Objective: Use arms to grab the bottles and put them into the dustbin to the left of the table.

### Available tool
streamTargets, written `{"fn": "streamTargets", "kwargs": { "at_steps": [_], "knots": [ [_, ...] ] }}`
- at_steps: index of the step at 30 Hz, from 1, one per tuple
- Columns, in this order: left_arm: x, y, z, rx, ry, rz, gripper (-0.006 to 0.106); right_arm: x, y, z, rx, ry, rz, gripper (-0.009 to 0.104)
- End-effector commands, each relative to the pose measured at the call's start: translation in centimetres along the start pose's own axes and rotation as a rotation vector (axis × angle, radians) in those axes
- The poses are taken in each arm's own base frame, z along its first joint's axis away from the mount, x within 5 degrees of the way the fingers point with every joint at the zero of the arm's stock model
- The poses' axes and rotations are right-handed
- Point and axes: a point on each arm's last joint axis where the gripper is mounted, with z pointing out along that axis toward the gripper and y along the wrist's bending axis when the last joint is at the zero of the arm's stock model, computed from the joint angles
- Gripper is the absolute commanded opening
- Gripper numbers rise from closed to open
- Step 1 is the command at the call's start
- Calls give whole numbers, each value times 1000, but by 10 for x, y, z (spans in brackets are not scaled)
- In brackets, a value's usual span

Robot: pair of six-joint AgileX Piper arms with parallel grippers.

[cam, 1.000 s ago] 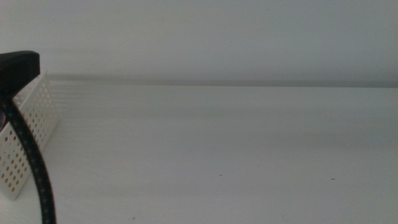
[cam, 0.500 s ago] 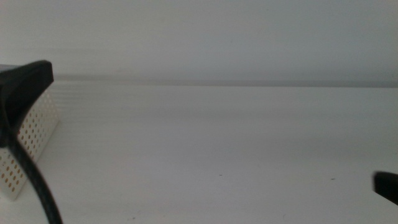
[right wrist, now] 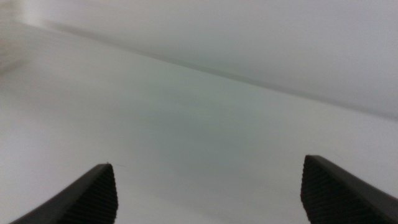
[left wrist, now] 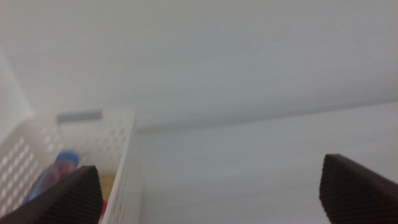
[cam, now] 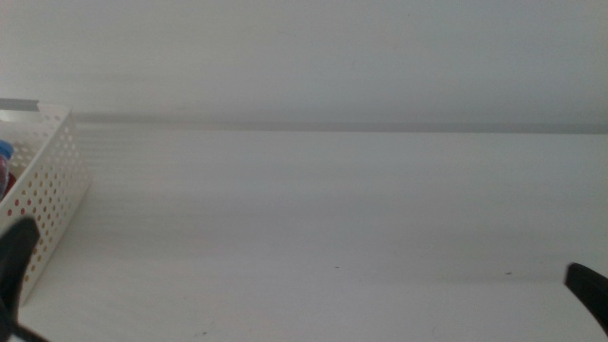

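The white perforated dustbin (cam: 49, 195) stands at the table's left end. Inside it lies the clear blue-capped water bottle (left wrist: 57, 167), with a patch of yellow (left wrist: 109, 182) and a bit of red (left wrist: 103, 203) beside it. In the middle view only the blue cap (cam: 5, 152) and a red sliver (cam: 4, 179) show over the rim. My left gripper (left wrist: 208, 180) is open and empty, low at the bottom left (cam: 14, 258), in front of the dustbin. My right gripper (right wrist: 208, 180) is open and empty over bare table, its tip showing at the bottom right (cam: 589, 290).
The white table (cam: 332, 218) stretches from the dustbin to the right edge, meeting a pale grey wall (cam: 332, 57) at the back. The dustbin's long wall (left wrist: 127, 168) runs ahead of my left gripper.
The left arm has drawn back from over the dustbin and dropped to the bottom-left corner, uncovering the dustbin's rim. The right gripper's tip came into view half a second ago and stays there.
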Motion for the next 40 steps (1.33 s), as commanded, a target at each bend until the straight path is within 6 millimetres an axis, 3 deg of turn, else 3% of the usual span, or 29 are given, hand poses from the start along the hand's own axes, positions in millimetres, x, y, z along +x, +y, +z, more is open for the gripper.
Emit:
{"fn": "streamTargets", "kwargs": {
  "at_steps": [1,9,15,20,40],
  "knots": [
    [19,1,-2,-26,-5,-33,94,15,-6,-2,89,-9,25,79],
    [67,2,-10,-102,-50,-55,94,57,-12,-10,272,-145,56,79],
    [89,3,1,-115,-32,-57,94,86,-10,-10,310,-192,34,79],
    [103,3,8,-117,-94,-54,94,92,-10,-4,313,-219,26,79],
    [100,3,8,-119,-114,-42,94,96,-10,-2,303,-225,50,79]
  ]
}}
